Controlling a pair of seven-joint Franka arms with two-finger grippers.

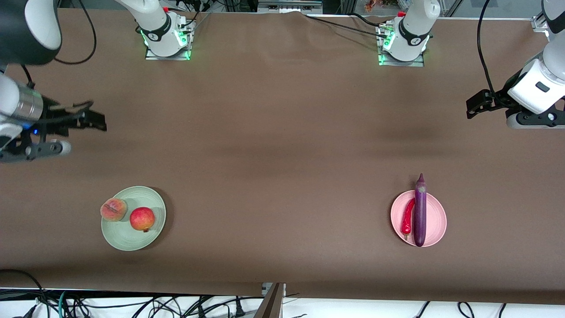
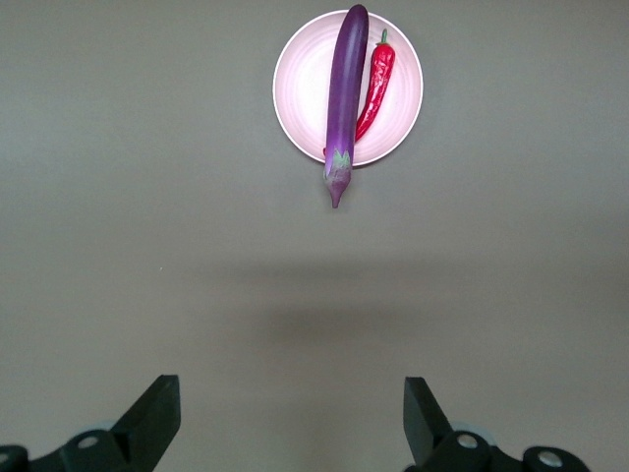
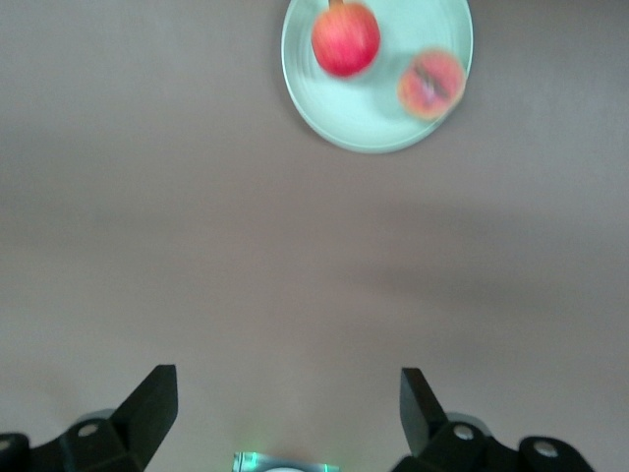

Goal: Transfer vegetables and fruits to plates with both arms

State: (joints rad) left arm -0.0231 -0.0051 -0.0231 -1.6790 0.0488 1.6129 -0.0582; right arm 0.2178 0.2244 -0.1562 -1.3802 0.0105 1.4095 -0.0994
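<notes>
The purple eggplant (image 1: pixel 419 212) and the red chili (image 1: pixel 408 217) lie side by side on the pink plate (image 1: pixel 437 221) toward the left arm's end of the table; the eggplant's cap sticks out over the rim. The peach (image 1: pixel 113 209) and the red-orange fruit (image 1: pixel 142 219) sit on the mint green plate (image 1: pixel 132 238) toward the right arm's end. My left gripper (image 1: pixel 473 106) is open and empty, raised over bare table, with the pink plate (image 2: pixel 300 88), eggplant (image 2: pixel 342 93) and chili (image 2: pixel 375 84) in its wrist view. My right gripper (image 1: pixel 95 118) is open and empty, with the green plate (image 3: pixel 364 123) in its wrist view.
The brown table (image 1: pixel 282 145) spreads between the two plates. The arm bases (image 1: pixel 164 35) with green lights stand along the table's edge farthest from the front camera. Cables hang past the edge nearest that camera.
</notes>
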